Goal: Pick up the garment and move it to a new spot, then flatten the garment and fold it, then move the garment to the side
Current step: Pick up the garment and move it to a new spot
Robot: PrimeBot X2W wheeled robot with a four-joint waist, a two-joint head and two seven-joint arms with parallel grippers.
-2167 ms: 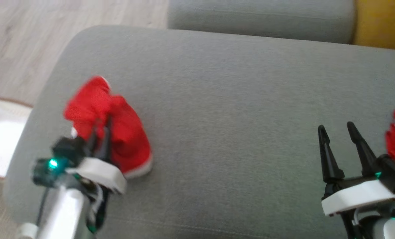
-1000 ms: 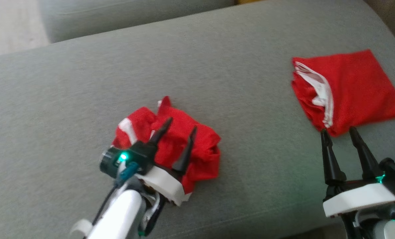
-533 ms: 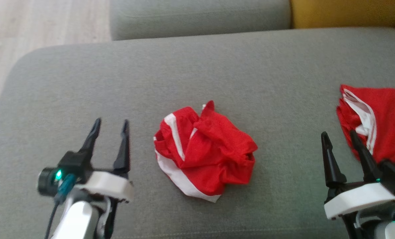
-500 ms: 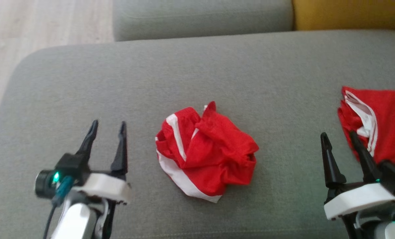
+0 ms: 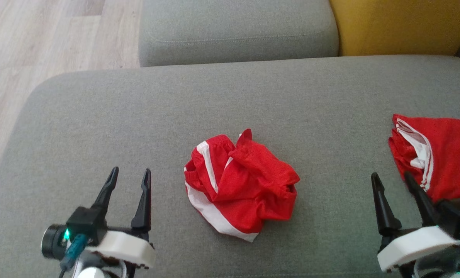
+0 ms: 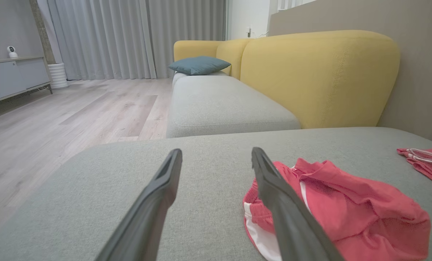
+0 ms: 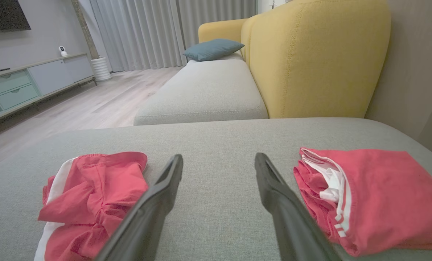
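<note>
Now the left gripper (image 5: 131, 170) hangs with its fingers spread and nothing between them, just left of the crumpled garment (image 5: 241, 185), which lies bunched in the middle of the grey cushion (image 5: 137, 116). The right gripper (image 5: 391, 174) is likewise spread and empty, near a folded red garment (image 5: 446, 154) at the cushion's right end. Flattening seems the step in hand. The next move likely calls for each gripper to pinch an edge and draw the cloth outward.
</note>
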